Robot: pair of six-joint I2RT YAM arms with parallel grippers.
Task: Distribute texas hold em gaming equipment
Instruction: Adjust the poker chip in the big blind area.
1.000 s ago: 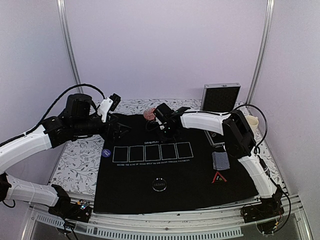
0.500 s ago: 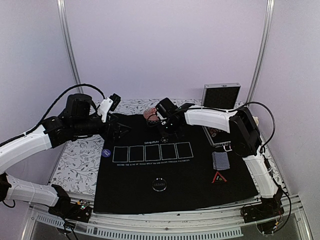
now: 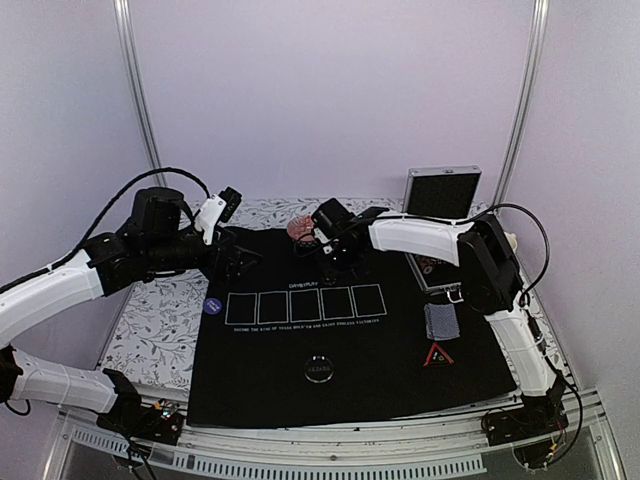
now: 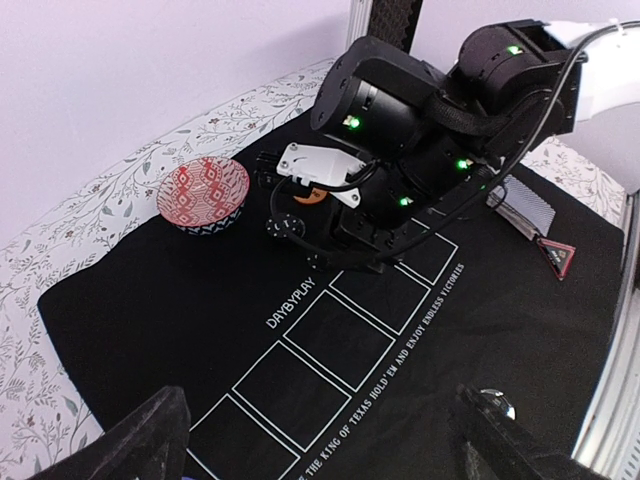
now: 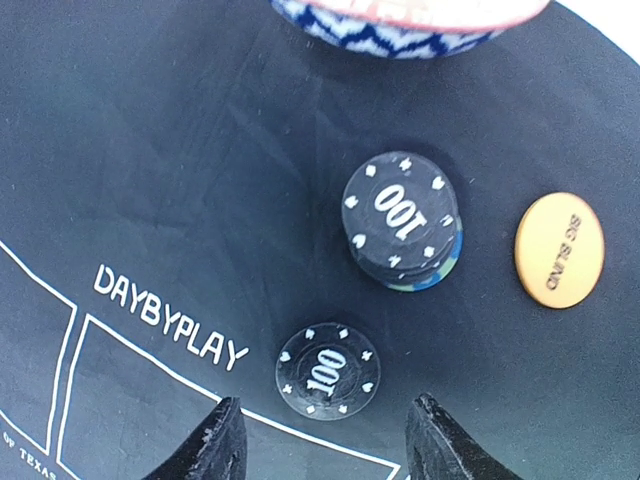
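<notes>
blk mat [image 3: 380, 360] w/ red bowl [image 4: 203, 193], silver case [image 3: 441, 195]

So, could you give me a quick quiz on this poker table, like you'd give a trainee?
1. True or false: the lone chip lies flat on the mat, apart from the stack.
2. Which number is printed on that chip? A 25, B 100, C 500.
3. What colour is the button beside the stack?
Key: 1 true; 2 B; 3 orange.
</notes>
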